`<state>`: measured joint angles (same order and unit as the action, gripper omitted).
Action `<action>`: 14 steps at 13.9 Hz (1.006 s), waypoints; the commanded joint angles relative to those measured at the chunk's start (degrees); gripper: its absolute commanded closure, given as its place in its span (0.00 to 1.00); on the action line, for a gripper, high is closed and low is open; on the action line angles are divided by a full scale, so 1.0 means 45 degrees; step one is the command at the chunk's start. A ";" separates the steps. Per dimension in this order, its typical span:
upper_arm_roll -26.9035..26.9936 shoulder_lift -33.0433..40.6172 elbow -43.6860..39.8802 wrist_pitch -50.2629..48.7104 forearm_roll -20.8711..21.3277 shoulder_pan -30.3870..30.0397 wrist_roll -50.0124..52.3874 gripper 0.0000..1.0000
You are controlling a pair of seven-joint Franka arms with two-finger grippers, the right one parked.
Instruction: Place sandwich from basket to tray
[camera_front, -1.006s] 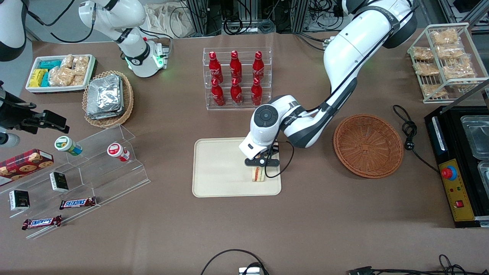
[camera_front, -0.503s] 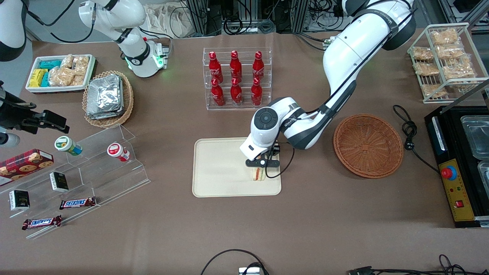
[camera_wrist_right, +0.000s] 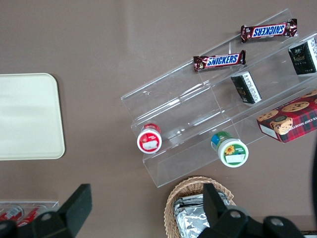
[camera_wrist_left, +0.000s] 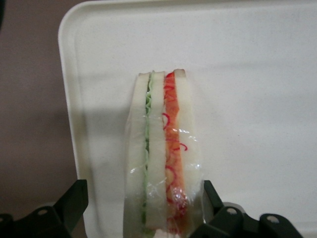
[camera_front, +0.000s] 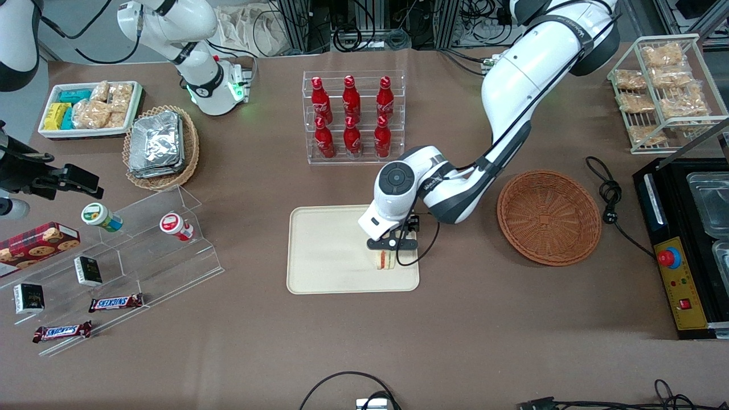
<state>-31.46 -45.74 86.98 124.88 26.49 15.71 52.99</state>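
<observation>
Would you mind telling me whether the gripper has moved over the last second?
Yes, slightly: the gripper has shifted a little sideways above the sandwich, over the tray; fingers open.

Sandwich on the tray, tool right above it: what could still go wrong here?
1. The sandwich stands on its narrow edge on the tray, between the open fingers; a finger brushing it as the tool lifts could tip it over.
2. Its loose clear wrap could catch on a finger and be dragged along.
3. It sits inside the tray's rim, on the half nearest the basket, so a hard nudge might push it off.
</observation>
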 commanded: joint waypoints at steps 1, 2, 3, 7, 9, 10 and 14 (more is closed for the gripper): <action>0.0077 0.0087 -0.1395 -0.1575 0.0149 0.0201 0.0256 0.00; 0.0077 0.0126 -0.1767 -0.1909 0.0168 0.0201 0.0527 0.00; 0.0077 0.0184 -0.2003 -0.2105 0.0207 0.0182 0.1032 0.00; 0.0760 0.1353 -0.2122 -0.2866 0.0208 0.0045 0.1643 0.00; 0.0975 0.2153 -0.2122 -0.3317 0.0208 -0.0441 0.1584 0.00; 0.0976 0.2505 -0.2122 -0.3531 0.0169 -0.0830 0.1526 0.00; 0.0956 0.3522 -0.2103 -0.4528 0.0071 -0.2277 0.1214 0.00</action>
<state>-26.82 -32.41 76.17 106.11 26.80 7.76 58.77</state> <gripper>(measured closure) 0.000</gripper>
